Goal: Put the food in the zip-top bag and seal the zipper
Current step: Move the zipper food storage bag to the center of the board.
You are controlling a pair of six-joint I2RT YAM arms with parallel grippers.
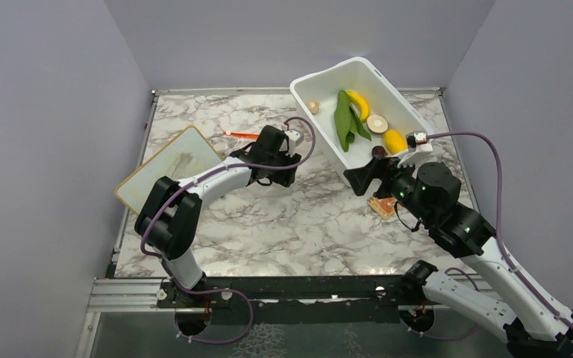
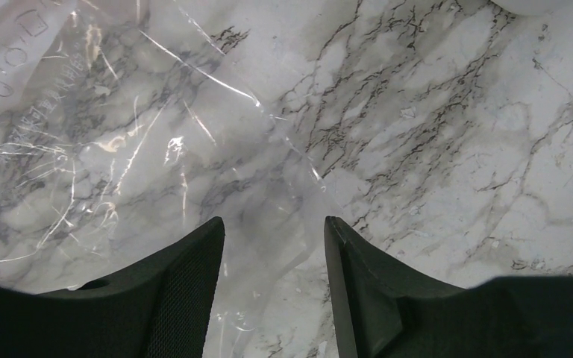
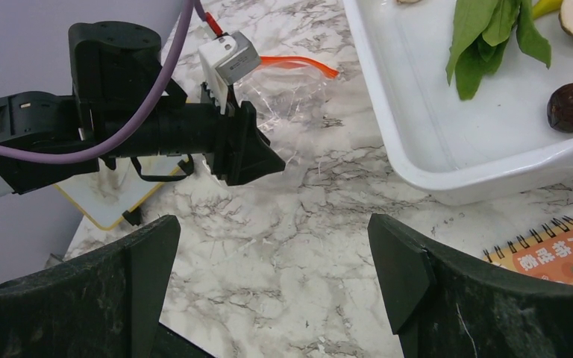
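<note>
The clear zip-top bag (image 2: 119,142) lies flat on the marble table, its red-orange zipper (image 1: 240,135) at the far side; both also show in the right wrist view, the bag (image 3: 287,97) and the zipper (image 3: 298,63). My left gripper (image 1: 280,168) is open just above the bag's edge, and film shows between its jaws (image 2: 274,231). The food sits in the white tub (image 1: 321,78): leafy vegetable (image 1: 345,119), banana (image 1: 359,104), yellow oval fruit (image 1: 395,140), beige pieces (image 1: 377,123). My right gripper (image 1: 356,179) is open and empty (image 3: 272,246) beside the tub's near end.
A small orange patterned notebook (image 1: 383,206) lies by the right arm, near the tub's corner. A pale board with a yellow rim (image 1: 168,168) lies tilted at the table's left edge. A dark brown round piece (image 3: 571,107) lies in the tub. Grey walls close in on three sides.
</note>
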